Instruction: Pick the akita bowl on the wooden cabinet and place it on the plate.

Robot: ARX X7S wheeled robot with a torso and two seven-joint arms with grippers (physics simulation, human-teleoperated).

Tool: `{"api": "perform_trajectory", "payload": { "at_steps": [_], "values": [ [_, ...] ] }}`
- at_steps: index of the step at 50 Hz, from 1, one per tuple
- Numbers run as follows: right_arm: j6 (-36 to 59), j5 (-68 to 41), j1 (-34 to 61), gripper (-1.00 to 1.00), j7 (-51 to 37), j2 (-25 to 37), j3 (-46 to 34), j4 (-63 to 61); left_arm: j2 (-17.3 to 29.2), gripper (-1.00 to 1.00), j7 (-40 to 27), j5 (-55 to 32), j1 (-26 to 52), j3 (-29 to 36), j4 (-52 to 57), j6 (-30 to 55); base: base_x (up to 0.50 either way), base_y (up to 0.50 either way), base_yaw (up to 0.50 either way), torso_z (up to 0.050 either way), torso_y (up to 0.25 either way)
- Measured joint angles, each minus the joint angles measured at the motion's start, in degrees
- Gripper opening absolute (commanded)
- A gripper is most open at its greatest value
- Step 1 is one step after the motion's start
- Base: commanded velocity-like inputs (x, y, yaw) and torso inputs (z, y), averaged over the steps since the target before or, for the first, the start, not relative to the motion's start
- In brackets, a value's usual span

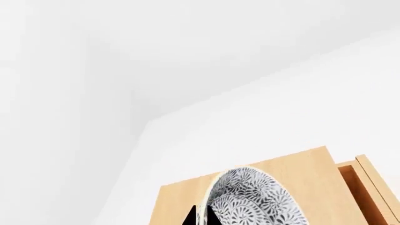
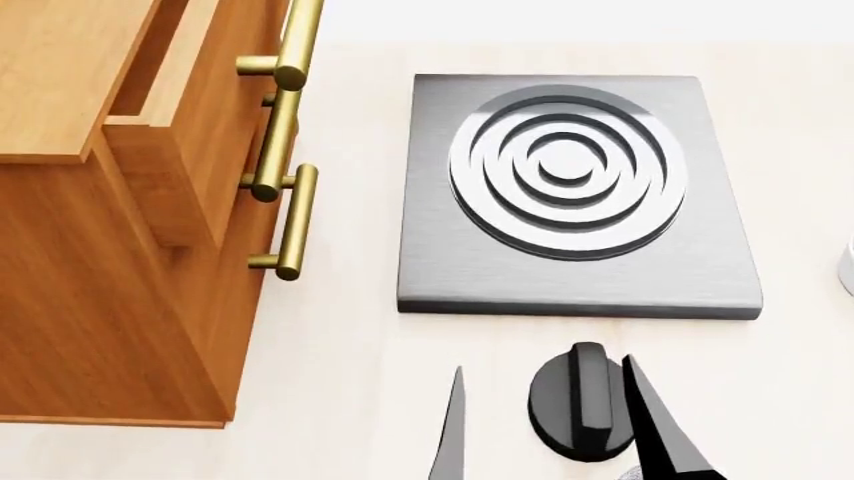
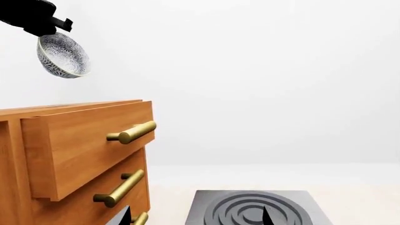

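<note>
**Hanging above the cabinet: bowl in the left claw**

Starting at the far left of the right wrist view, the left claw (image 3: 53,29) shows as a dark shape high in the air, closed on the rim of the akita bowl (image 3: 62,57). The bowl hangs tilted beneath it, well clear of the top of the wooden cabinet (image 3: 75,150), touching nothing else. In the left wrist view the same bowl (image 1: 253,199) fills the space beside the dark fingertips (image 1: 196,216), its patterned inside turned to the camera, with the cabinet top (image 1: 300,178) behind it and an open drawer at the edge.

Moving right in the head view, the cabinet (image 2: 94,250) takes up the left side, its drawers pulled out a little and the brass handles (image 2: 287,220) jutting toward the middle. Next comes the grey burner (image 2: 574,190) with its raised rings, lying flat on the pale counter (image 2: 347,370). Just in front of it sits a black knob (image 2: 578,400). The right claw (image 2: 554,430) hangs low over the counter with its two dark fingers spread apart either side of the knob, holding nothing. At the far right edge a sliver of something white (image 2: 847,265) peeks in, too cut off to identify
</note>
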State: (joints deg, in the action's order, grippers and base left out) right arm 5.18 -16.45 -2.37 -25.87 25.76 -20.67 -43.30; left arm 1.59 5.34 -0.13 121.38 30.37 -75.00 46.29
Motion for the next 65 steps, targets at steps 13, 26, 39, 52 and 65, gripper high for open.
{"api": "perform_trajectory", "payload": {
  "at_steps": [13,26,39,52,65],
  "values": [
    [-0.1,0.0,0.0,1.00,-0.2,0.2,-0.1,-0.2,0.5,-1.00,2.9,-4.8,-0.5,6.7,6.9,-7.3,0.00,0.00,0.00,0.000,0.000],
    [-0.1,-0.2,0.1,1.00,-0.4,0.3,-0.2,-0.4,4.4,-1.00,5.0,-6.7,-4.2,10.3,25.2,-8.7,0.00,0.00,0.00,0.000,0.000],
    [0.1,-0.2,0.1,1.00,-0.7,0.6,-0.2,-1.2,7.4,-1.00,7.1,-8.0,-6.5,11.6,40.1,-9.1,0.00,0.00,0.00,0.000,0.000],
    [0.1,-0.2,0.1,1.00,-0.9,0.9,-0.4,-1.8,9.6,-1.00,9.6,-9.5,-8.6,12.5,50.8,-10.3,0.00,0.00,0.00,0.000,0.000],
    [0.3,-0.1,0.2,1.00,-1.1,1.1,-0.6,-2.0,11.1,-1.00,12.0,-11.7,-10.2,12.6,59.9,-11.0,0.00,0.00,0.00,0.000,0.000]
  ]
}}
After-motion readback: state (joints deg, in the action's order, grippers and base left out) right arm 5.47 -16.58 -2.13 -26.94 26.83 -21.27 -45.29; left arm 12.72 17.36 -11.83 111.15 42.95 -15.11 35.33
